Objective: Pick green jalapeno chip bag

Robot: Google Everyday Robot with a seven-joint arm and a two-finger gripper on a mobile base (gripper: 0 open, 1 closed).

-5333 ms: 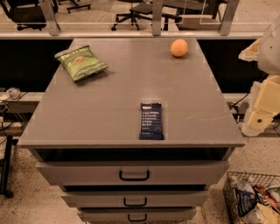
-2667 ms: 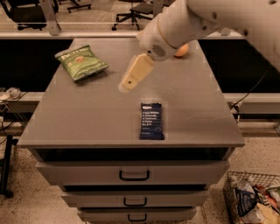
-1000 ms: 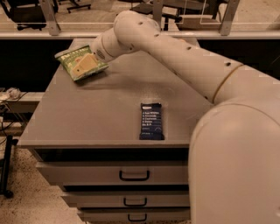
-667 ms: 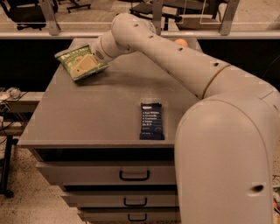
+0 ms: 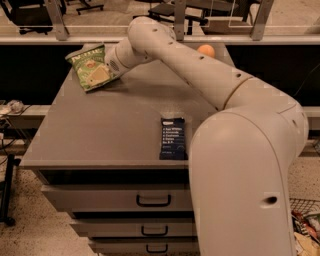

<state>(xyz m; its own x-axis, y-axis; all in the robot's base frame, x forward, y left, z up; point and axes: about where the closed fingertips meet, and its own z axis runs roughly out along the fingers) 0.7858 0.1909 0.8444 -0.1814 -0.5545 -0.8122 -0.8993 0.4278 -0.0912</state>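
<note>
1. Grey drawer cabinet (image 5: 100, 197) fills the near part of the scene. Three drawer fronts show, each with a dark handle. Its flat grey tabletop (image 5: 100, 130) runs away toward the far side.
2. Near right: the robot's bulky pale arm (image 5: 240, 165) rises in front of the cabinet and hides the tabletop's near right corner. Low at the right edge of the scene, a wire basket (image 5: 305, 225) sits on the floor with mixed items that can't be made out.
3. Near edge of the tabletop, about centre: a flat dark-blue bar wrapper (image 5: 173, 138) lies lengthwise, just left of the arm's big segment. It is well apart from the bag.
4. The arm stretches from near right to far left, slanting across over the tabletop.
5. Far left corner of the tabletop: the green jalapeno chip bag (image 5: 85, 62), crinkled, with its printed face toward the camera. Whether it lies flat or is raised can't be told.
6. The pincer (image 5: 101, 75) is at the bag's right side, with a pale part lying over the bag's face. Whether it is open, closed or gripping can't be told from this view.
7. Far edge, right of centre: an orange ball (image 5: 205, 50), partly hidden behind the arm.
8. Beyond the tabletop: upright rail posts (image 5: 56, 20) and dark office chairs (image 5: 30, 10) on a pale floor.
</note>
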